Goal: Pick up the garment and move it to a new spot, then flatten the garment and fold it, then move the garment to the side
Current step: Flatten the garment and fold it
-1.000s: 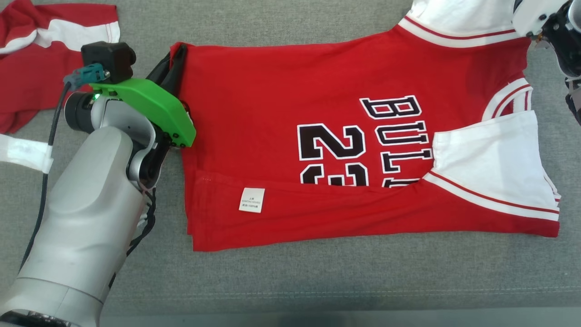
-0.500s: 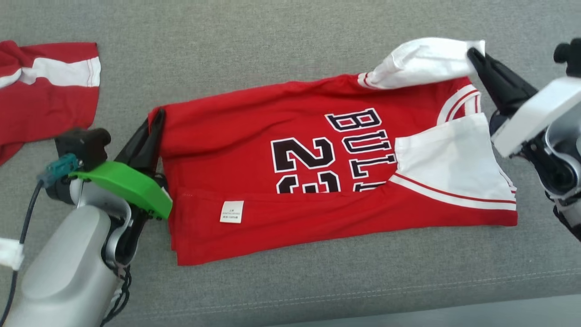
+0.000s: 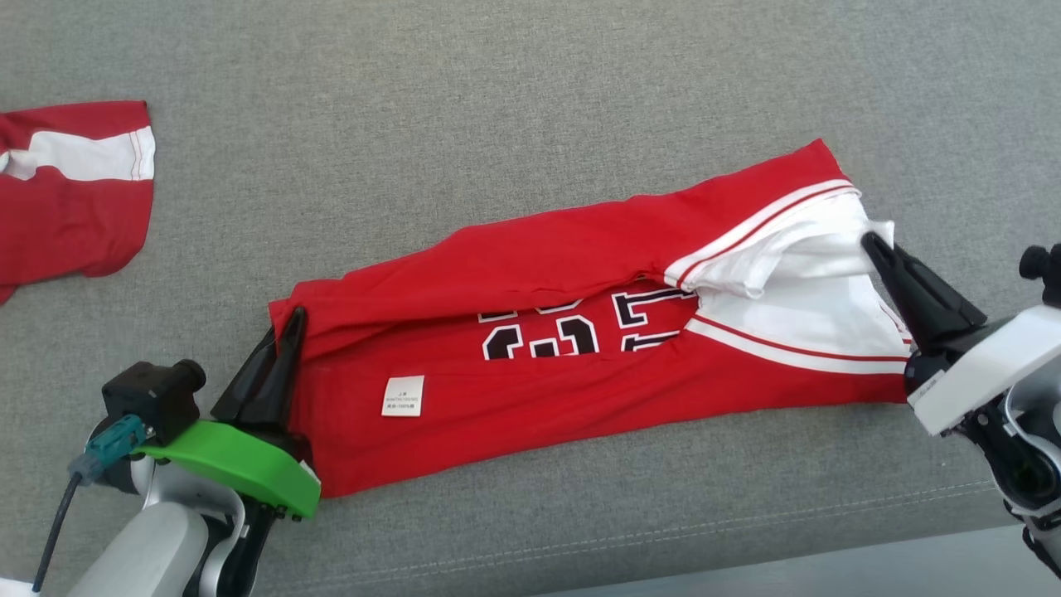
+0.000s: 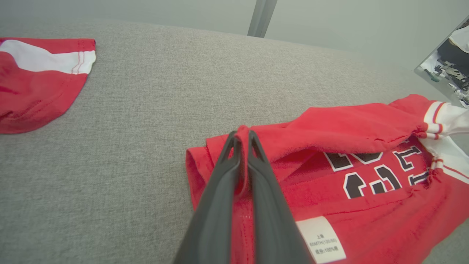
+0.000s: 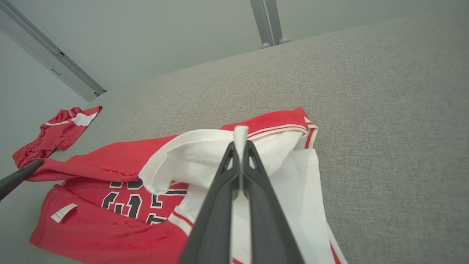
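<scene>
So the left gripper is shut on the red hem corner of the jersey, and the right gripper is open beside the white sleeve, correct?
No. The right gripper is not open: it is shut on the white sleeve, as the right wrist view shows. The left gripper is shut on the red hem corner of the jersey.

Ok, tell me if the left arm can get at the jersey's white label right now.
Probably, once freed: the white label lies uncovered close beside the left gripper, but that gripper is shut on a corner of the red jersey.
</scene>
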